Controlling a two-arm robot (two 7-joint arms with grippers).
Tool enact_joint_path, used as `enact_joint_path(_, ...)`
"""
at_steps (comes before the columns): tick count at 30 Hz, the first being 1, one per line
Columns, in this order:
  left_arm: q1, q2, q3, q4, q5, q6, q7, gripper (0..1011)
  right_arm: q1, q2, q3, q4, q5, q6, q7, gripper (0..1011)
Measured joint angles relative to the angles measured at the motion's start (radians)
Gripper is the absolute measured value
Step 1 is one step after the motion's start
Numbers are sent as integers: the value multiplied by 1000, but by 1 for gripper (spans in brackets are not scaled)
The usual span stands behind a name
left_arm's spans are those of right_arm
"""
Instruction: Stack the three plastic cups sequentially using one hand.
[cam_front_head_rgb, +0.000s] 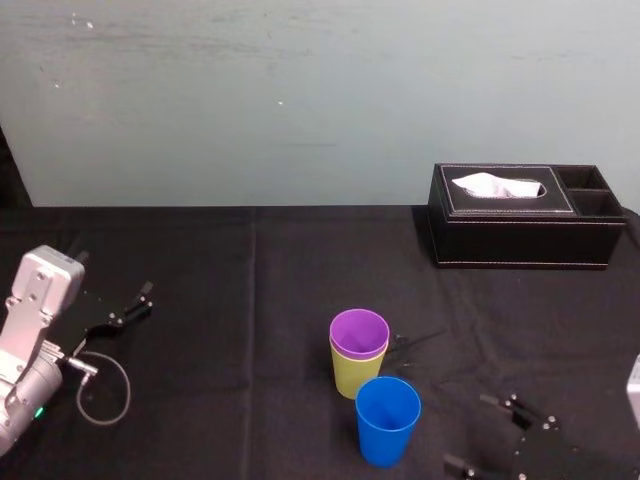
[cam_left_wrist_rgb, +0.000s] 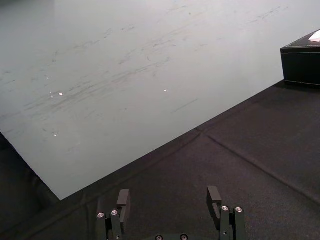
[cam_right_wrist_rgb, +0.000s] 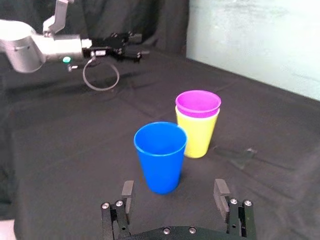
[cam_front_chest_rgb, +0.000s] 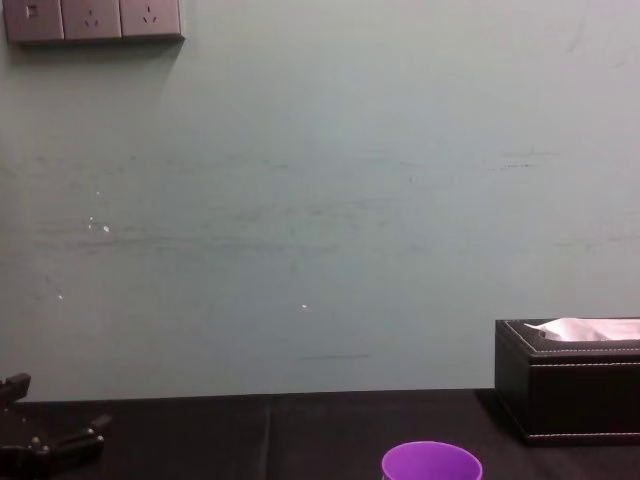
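Blue cup (cam_right_wrist_rgb: 161, 155): stands upright and alone on the black tabletop (cam_front_head_rgb: 200, 380), mouth up, nearest the robot of the three.
Purple cup (cam_right_wrist_rgb: 198, 102): already nested in the yellow-green cup (cam_right_wrist_rgb: 197, 135), with its rim showing above the yellow-green rim; the pair stands upright just behind the blue cup, close but apart from it.
Stage, as I judge it: one stacking is done, and the blue cup is the one left to join.
Deciding relation: the blue cup lies straight ahead of the right pincer (cam_right_wrist_rgb: 174, 189), between it and the pair, slightly off the midline between the fingers.
Long axis: vertical, so a grip from the side across the tapered wall looks apt.
Right pincer: wide open, holding nothing, low over the tabletop short of the blue cup.
Left pincer (cam_left_wrist_rgb: 167, 197): fingers apart and empty, parked well off at the robot's left, facing bare cloth and wall.
Nearer arm: the right, plainly.
Right wrist view: shows the gap between the blue cup and the pair, and how the fingers line up with the blue cup.
Head view: shows the layout from above, with the blue cup nearer the robot and a little right of the pair, and the tissue box (cam_front_head_rgb: 520, 235) far back at right, well clear.
Chest view: catches the purple rim at its bottom edge.
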Motion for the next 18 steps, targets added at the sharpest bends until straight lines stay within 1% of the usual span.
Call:
enact_joint_path(5,0,0,0,0,0,0,0,1000,15,-4,-29,14,-19,8,7,1003)
enact_joint_path(8,0,0,0,0,0,0,0,1000,28,-11,-48,21,-42,14,3,1003)
enact_joint_path(13,0,0,0,0,0,0,0,1000,59,-33,-80,33,-75,33,-8,1003)
enact_joint_path(18,0,0,0,0,0,0,0,1000,83,-55,-100,48,-91,48,-25,1003)
